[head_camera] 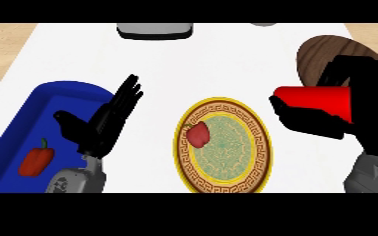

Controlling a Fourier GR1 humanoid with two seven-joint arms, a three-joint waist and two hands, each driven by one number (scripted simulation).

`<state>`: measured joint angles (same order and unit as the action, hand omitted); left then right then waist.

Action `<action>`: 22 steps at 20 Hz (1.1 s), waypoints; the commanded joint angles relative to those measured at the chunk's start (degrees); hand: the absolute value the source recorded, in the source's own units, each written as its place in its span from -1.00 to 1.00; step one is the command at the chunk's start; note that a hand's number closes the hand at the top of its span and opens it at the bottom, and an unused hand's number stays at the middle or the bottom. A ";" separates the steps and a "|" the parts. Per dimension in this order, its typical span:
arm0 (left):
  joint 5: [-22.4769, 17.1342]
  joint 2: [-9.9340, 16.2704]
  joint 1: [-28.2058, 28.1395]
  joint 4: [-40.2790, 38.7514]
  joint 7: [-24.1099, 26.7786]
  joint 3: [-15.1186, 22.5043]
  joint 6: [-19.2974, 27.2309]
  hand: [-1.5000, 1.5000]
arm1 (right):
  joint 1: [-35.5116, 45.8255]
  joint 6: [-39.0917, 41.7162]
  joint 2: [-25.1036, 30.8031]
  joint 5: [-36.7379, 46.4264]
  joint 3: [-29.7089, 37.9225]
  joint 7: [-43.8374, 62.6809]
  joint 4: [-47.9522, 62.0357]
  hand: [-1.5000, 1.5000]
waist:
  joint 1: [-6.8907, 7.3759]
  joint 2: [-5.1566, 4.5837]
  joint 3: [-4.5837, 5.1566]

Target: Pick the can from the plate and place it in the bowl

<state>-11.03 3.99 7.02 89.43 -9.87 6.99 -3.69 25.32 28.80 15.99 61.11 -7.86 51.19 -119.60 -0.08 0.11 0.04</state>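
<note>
My right hand (347,105) is curled round a red can (314,100), holding it on its side in the air at the right, between the plate and the bowl. The plate (258,145), yellow-rimmed with a green patterned centre, lies in the middle front; a small red fruit (198,134) sits on its left part. The brown wooden bowl (317,52) is at the far right, partly hidden behind my right hand. My left hand (103,122) rests open at the left, fingers up, beside the blue tray.
A blue tray (52,97) at the left edge holds a red bell pepper (37,160). A grey appliance (155,30) stands at the counter's back edge.
</note>
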 commanded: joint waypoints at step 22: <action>0.37 -0.73 1.72 4.11 -4.69 -0.24 -0.61 0.00 | 14.21 -32.93 15.92 0.74 23.69 -35.87 63.06 1.00 | 1.79 -0.64 -0.12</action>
<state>-10.20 3.06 7.17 90.91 -10.97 6.89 -4.92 36.92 1.19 28.69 60.15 14.50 21.04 -68.74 1.21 -0.40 -0.04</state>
